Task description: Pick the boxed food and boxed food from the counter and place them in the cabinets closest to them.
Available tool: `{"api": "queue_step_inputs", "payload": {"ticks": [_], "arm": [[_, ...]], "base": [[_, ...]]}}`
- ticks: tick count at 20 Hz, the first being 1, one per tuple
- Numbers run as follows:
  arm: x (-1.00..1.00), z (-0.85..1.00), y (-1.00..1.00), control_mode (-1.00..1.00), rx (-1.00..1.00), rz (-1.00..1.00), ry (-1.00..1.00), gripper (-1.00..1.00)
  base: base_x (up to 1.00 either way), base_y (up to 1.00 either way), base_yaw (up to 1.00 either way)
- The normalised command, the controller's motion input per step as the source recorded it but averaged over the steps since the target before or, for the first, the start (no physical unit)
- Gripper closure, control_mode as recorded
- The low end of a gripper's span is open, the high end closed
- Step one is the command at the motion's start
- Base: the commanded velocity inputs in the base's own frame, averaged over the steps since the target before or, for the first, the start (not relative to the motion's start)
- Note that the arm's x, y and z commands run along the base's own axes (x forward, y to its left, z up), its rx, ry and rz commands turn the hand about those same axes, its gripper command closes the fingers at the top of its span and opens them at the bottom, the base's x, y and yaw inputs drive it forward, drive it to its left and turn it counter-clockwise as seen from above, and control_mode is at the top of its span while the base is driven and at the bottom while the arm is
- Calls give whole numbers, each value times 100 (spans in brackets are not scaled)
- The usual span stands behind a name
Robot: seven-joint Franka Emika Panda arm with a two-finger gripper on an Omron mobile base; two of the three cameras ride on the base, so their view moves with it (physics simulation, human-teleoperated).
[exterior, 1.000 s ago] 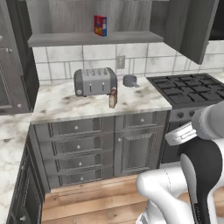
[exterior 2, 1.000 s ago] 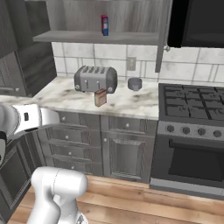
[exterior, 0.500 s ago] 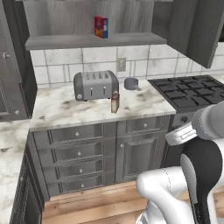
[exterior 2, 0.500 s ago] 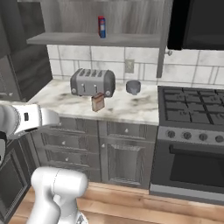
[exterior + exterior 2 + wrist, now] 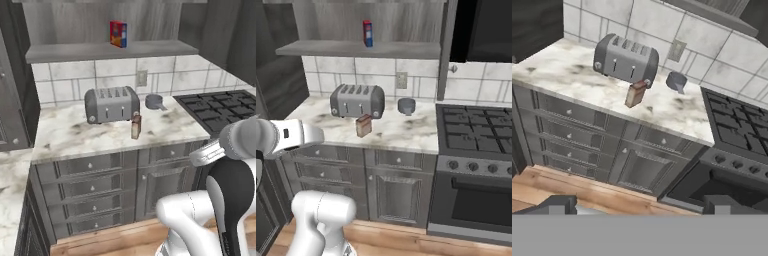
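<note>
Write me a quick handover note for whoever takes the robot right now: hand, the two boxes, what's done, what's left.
Hand: open, holding nothing, well back from the counter.
Red box: upright on the cabinet shelf, so that one looks done.
Brown box: upright on the counter, just in front of the toaster.
Left: approach, grasp the brown box, place it in the nearest cabinet.

Legible text, labels, brands, numbers: none.

Red carton (image 5: 118, 33), on the shelf board (image 5: 75, 51) near its middle: blue and yellow print, blurred, no letters readable.

Tan-brown carton (image 5: 135, 126), near the front edge of the tabletop (image 5: 70, 135): reddish top, no lettering made out.

Toaster (image 5: 111, 103), toward the back edge: no brand mark visible.
</note>
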Motion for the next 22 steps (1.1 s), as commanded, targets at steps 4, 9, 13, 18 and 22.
{"api": "queue_step_inputs", "payload": {"ticks": [4,9,13,18,22], "arm": [[0,0,0,100,0,0,0,-100],[0,0,0,100,0,0,0,-100],[0,0,0,100,0,0,0,-100],[0,0,0,100,0,0,0,-100],[0,0,0,100,0,0,0,-100]], "base": [[55,34,-3],[54,30,-3],[54,30,-4],[55,31,-4],[52,31,-5]]}}
